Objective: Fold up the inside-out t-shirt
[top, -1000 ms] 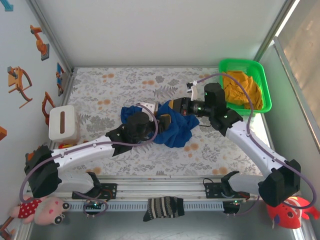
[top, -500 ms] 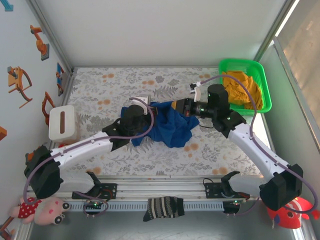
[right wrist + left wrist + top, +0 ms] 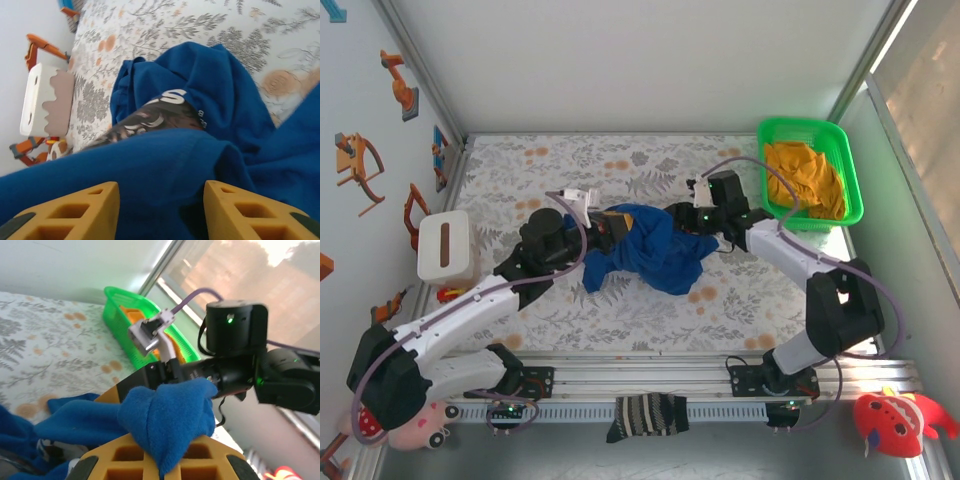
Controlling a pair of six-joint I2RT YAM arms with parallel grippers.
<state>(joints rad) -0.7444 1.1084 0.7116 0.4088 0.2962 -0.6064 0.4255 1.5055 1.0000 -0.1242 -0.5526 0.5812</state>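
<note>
Since a second ago the left gripper has moved slightly leftward and the right gripper has come down. The left gripper [image 3: 603,226] has closed and drawn one edge of the t-shirt [image 3: 655,255] along with it. The right gripper [image 3: 678,214] has loosened while its arm has folded back.

Nearest you, at the front rail, lies one striped sock [image 3: 645,415]. One pink doll [image 3: 420,420] sits at the left corner and one red toy [image 3: 895,422] at the right; none of these belongs to the task.

Further in, at mid-table, you find the single blue t-shirt, a crumpled heap stretched between the two grippers.
- **Left wrist view:** the left gripper's fingers [image 3: 210,460] are clamped tight on a bunched fold of the blue cloth.
- **Right wrist view:** the right gripper's fingers [image 3: 70,212] stand partly apart, with blue cloth lying in the gap rather than pinched.

Left of the heap sits one white box [image 3: 445,245]. Farthest, at the right rear corner, one green basket [image 3: 800,127] holds one orange cloth [image 3: 805,180].

Judged from this, you are at the start. The garment is neither spread flat nor creased along any fold line, so flattening and every fold remain.

Count: one t-shirt, two grippers, one sock, two soft toys, one white box, one green basket, one orange cloth.
</note>
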